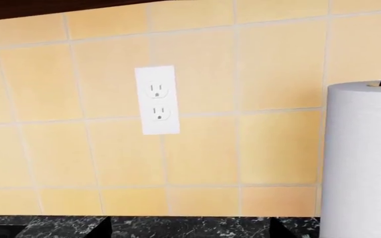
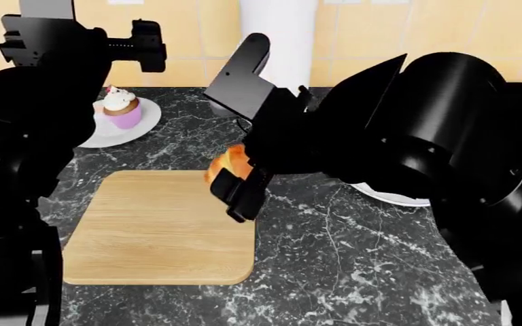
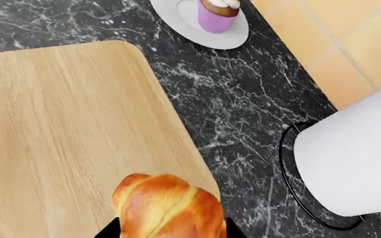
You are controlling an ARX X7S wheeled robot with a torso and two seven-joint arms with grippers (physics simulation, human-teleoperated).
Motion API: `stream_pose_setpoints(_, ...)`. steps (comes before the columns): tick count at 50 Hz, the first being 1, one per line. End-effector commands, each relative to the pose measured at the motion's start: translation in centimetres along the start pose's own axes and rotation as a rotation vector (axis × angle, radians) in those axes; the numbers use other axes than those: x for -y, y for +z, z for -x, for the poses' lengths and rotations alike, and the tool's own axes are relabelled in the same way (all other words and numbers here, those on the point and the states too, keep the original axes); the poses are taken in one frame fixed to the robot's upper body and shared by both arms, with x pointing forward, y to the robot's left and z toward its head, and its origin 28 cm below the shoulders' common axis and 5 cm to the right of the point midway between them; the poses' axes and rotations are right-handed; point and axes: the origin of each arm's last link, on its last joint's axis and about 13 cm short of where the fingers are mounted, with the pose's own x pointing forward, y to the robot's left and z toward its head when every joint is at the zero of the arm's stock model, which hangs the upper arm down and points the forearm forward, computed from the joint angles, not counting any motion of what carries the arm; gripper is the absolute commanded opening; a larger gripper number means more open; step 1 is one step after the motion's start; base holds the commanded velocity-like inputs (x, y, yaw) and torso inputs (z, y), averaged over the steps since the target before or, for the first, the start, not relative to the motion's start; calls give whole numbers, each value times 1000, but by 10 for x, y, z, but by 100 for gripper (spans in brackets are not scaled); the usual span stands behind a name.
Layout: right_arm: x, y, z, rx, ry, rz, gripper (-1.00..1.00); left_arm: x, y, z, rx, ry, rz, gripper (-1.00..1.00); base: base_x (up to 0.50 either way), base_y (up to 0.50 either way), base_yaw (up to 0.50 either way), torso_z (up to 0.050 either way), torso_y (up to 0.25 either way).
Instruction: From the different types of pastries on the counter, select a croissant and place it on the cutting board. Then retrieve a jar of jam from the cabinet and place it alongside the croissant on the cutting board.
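Now the right claw [image 2: 236, 193] is clamping the croissant [image 3: 169, 208] between its fingers, hanging over the cutting board [image 2: 157, 231] at its 2 o'clock corner. At 11 o'clock from the board, the cupcake [image 2: 120, 107] is sitting on a white plate [image 2: 143, 122] on the bench [image 2: 352, 265]. Whether the left claw is parted or closed cannot be told.

golden glossy croissant [image 3: 169, 210] held over the far right corner of the pale wooden cutting board [image 3: 58, 134].
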Motion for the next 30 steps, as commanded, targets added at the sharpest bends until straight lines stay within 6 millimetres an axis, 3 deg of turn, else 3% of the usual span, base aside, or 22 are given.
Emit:
stream_pose_setpoints(1, -10, 16, -18, 70, 56, 41, -100, -2, -2, -1, -4, 3, 5, 100, 0, 0, 0, 0, 0)
stream_pose_setpoints(11, -12, 23, -39, 133, 98, 29, -100, -8, -2, 0, -9, 14, 15, 100, 0, 0, 0, 0, 0)
stream_pose_setpoints(30, -12, 19, -70, 79, 142, 40, -100, -6, -6, -4, -20, -14, 38, 100, 0, 0, 0, 0, 0)
